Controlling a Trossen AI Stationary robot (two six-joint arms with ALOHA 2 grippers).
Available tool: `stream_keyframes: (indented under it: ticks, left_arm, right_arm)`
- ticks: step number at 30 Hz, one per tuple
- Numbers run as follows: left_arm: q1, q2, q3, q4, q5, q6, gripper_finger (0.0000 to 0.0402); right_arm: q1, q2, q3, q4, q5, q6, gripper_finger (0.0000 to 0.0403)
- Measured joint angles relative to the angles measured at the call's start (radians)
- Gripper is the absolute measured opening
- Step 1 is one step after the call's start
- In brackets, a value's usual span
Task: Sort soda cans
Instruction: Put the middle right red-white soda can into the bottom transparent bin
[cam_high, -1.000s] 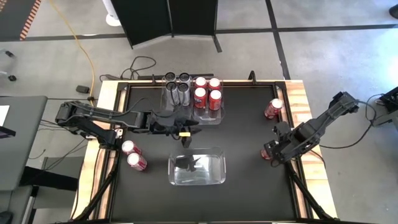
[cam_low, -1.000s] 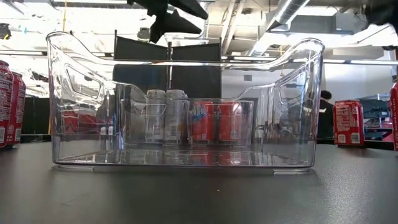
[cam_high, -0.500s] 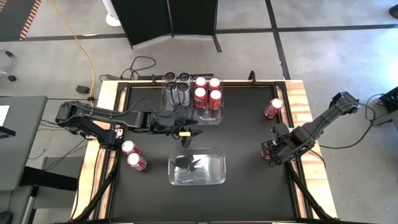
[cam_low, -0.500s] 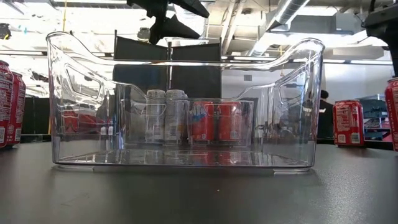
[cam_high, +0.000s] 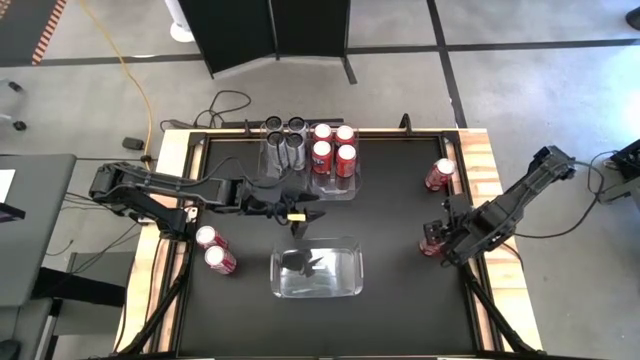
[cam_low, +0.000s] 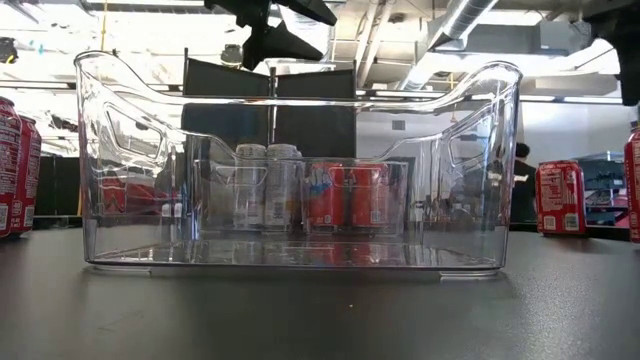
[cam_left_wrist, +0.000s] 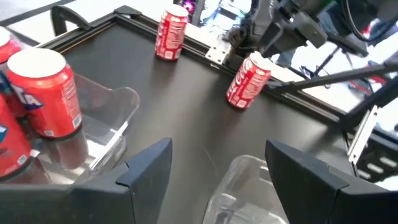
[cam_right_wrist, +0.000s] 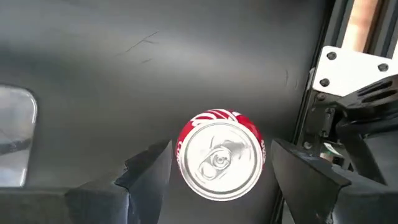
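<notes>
Counter (cam_high: 400, 240) is black with wood edges; concrete floor (cam_high: 520, 80) surrounds it. I see my right hand (cam_right_wrist: 217, 180) spread wide over a red can (cam_right_wrist: 219, 154) near the right edge. Left hand (cam_left_wrist: 217, 168) wide, empty, beside the can-filled bin (cam_high: 340, 190).

Left gripper (cam_high: 308, 215) hangs with fingers spread just in front of the far bin (cam_high: 312, 175); right gripper (cam_high: 432, 241), also spread, is poised well to its right.
</notes>
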Motion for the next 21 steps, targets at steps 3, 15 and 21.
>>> stream_keyframes:
  ticks: [3, 15, 21]
  left_arm:
    - [-0.002, 0.0, 0.0, 0.0, 0.006, 0.017, 0.0262]
    - [-0.002, 0.0, 0.0, 0.002, 0.046, 0.083, 0.0313]
    - [-0.001, 0.0, 0.0, 0.002, 0.045, 0.076, 0.0324]
  right_arm:
    - [0.029, 0.011, 0.0, 0.002, 0.001, -0.02, 0.0291]
    - [0.052, 0.029, -0.123, 0.128, 0.034, -0.007, 0.0358]
    - [0.052, 0.029, -0.181, 0.17, 0.033, 0.062, 0.0388]
